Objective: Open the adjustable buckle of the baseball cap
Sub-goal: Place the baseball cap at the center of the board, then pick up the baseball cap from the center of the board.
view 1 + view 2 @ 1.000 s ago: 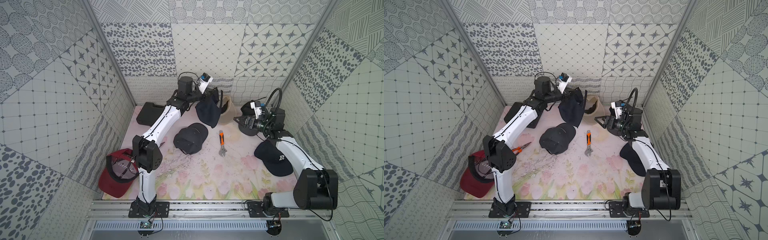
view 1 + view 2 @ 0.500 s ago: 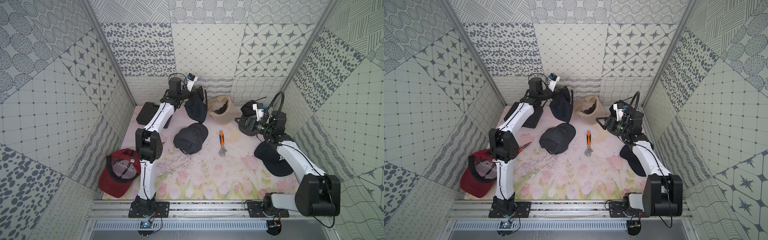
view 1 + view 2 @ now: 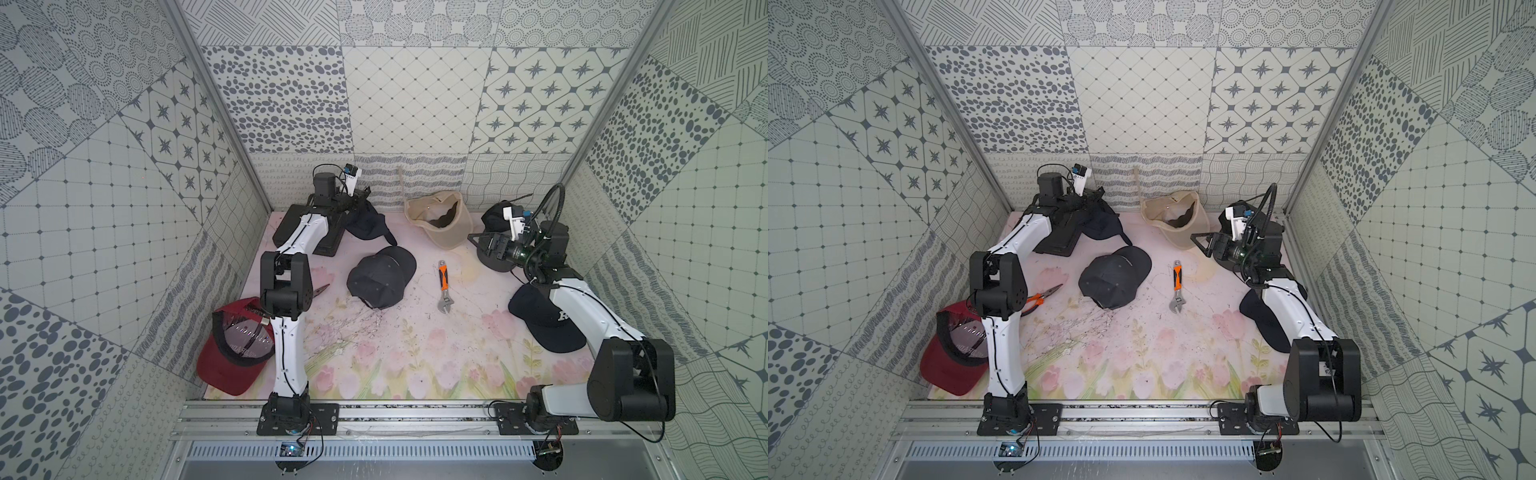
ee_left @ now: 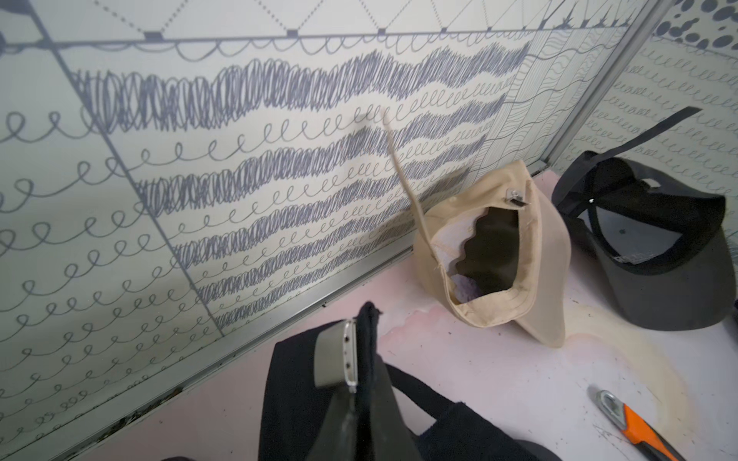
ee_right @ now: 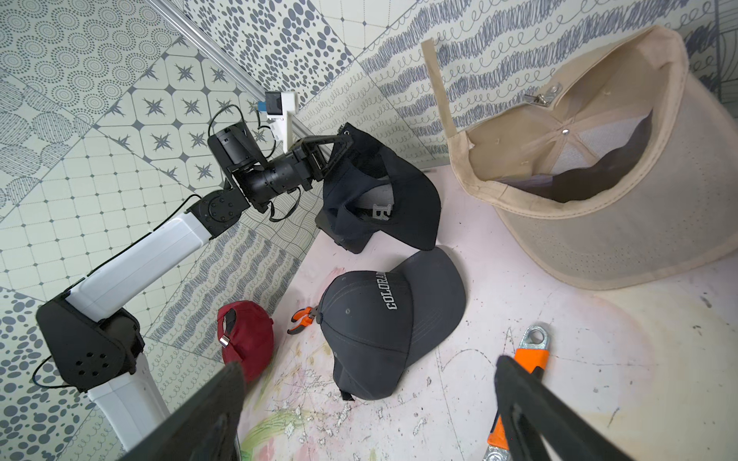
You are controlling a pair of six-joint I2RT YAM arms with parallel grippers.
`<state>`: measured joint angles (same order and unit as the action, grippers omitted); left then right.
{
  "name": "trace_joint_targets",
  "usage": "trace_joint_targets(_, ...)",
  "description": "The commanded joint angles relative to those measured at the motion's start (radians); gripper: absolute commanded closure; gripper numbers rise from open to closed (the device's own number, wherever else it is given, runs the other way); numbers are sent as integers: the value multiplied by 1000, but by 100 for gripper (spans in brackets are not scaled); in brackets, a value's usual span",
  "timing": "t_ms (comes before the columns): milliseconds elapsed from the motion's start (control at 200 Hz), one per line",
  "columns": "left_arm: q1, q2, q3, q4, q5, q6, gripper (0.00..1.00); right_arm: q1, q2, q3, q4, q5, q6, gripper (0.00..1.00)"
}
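My left gripper (image 3: 365,193) is at the back left, shut on the strap (image 4: 369,331) of a navy baseball cap (image 3: 368,224). The strap's silver metal buckle (image 4: 333,359) lies against one finger. The right wrist view shows the navy cap (image 5: 383,191) hanging from the left gripper (image 5: 345,137), its lower part down beside the black case. My right gripper (image 3: 473,241) hovers at the back right, open and empty, with its fingers wide apart in the right wrist view (image 5: 369,365).
A beige cap (image 3: 444,220) lies upturned by the back wall, its strap standing free. A grey cap (image 3: 380,278) and an orange wrench (image 3: 444,286) are mid-mat. A red cap (image 3: 232,353), pliers (image 3: 1042,297), a black case (image 3: 291,224) and two black caps (image 3: 540,320) (image 4: 647,247) lie around.
My left arm has swung toward the back left corner with the navy cap and lowered it beside the black case, uncovering the beige cap. The right gripper has stayed open, nearly in place.
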<state>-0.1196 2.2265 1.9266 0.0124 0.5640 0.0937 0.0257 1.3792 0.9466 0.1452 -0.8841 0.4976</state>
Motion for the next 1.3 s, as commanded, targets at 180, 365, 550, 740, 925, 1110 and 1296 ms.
trace_joint_targets(180, 44, -11, -39, 79, -30, 0, 43, 54, -6, 14, -75, 108, -103, 4)
trace_joint_targets(365, 44, -90, -46, -8, -91, -23, 33, 93, -10, 20, -135, 209, -127, 5)
trace_joint_targets(550, 39, -250, -199, -71, -37, -138, 35, 146, -13, 1, -146, 328, -177, 2)
trace_joint_targets(740, -33, -457, -399, -188, -9, -286, 35, 163, -10, -11, -137, 350, -167, 2)
trace_joint_targets(925, -141, -604, -514, -355, -189, -291, 35, 171, -12, -37, -101, 330, -166, 4)
trace_joint_targets(1110, -240, -725, -626, -454, -356, -337, 33, 171, -24, -38, -117, 324, -143, 5)
trace_joint_targets(1296, -293, -784, -740, -457, -477, -311, 26, 171, -24, -40, -126, 308, -122, 2)
